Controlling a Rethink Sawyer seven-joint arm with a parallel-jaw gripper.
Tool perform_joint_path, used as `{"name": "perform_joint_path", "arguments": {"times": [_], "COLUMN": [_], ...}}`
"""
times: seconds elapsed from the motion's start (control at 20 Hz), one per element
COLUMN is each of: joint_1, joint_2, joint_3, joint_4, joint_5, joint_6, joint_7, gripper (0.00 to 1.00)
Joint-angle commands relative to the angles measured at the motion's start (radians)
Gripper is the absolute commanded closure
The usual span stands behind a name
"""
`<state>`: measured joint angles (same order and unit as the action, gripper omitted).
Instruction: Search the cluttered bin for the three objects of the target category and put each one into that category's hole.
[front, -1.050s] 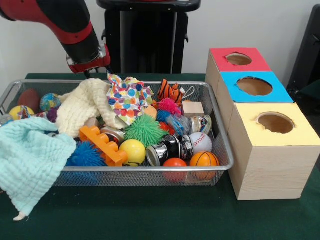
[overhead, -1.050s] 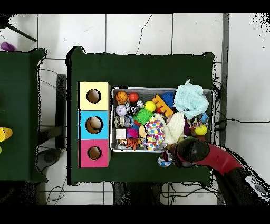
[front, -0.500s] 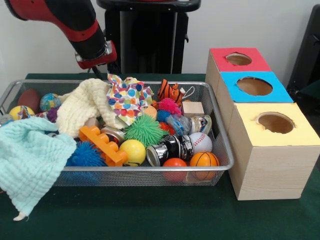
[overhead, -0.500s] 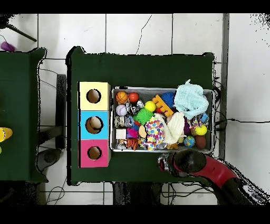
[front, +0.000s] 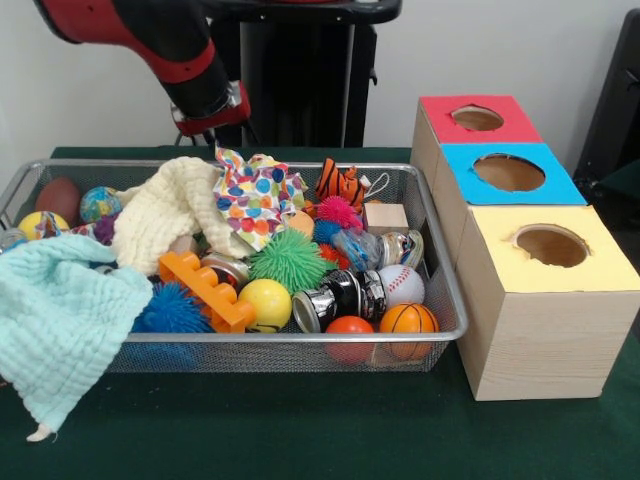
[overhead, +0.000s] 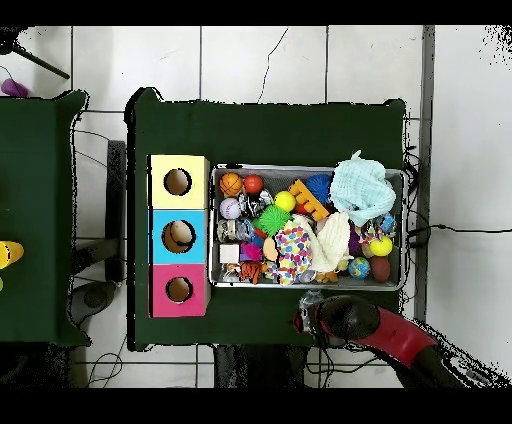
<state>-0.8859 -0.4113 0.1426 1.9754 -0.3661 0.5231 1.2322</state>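
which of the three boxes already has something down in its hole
None that I can see: in the blue box, the middle one, the overhead view shows only the bare tan inside. The yellow box and red box holes look the same.

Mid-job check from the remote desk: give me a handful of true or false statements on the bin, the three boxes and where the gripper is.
1. The gripper is down among the toys in the wire bin. False: it sits above the bin's far rim, holding nothing visible.
2. The yellow box stands nearest the front camera. True.
3. The mint cloth hangs over the bin's rim. True.
4. The blue box stands at one end of the row. False: it stands between the yellow and the red box.
5. The small basketball lies beside the baseball. True.
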Motion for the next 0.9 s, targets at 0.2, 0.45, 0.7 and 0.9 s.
{"name": "perform_joint_path", "arguments": {"times": [0.2,0.45,0.7,0.9], "joint_1": [0.019,0.022,0.037,0.079], "joint_2": [0.157,0.16,0.124,0.081], "joint_3": [0.076,0.097,0.1,0.09], "joint_4": [-0.163,-0.189,-0.191,-0.216], "joint_5": [-0.026,-0.031,-0.044,-0.051], "joint_6": [-0.08,-0.094,-0.087,-0.025], "joint_7": [0.053,0.039,0.033,0.023], "gripper": [0.0,0.0,0.0,0.0]}}
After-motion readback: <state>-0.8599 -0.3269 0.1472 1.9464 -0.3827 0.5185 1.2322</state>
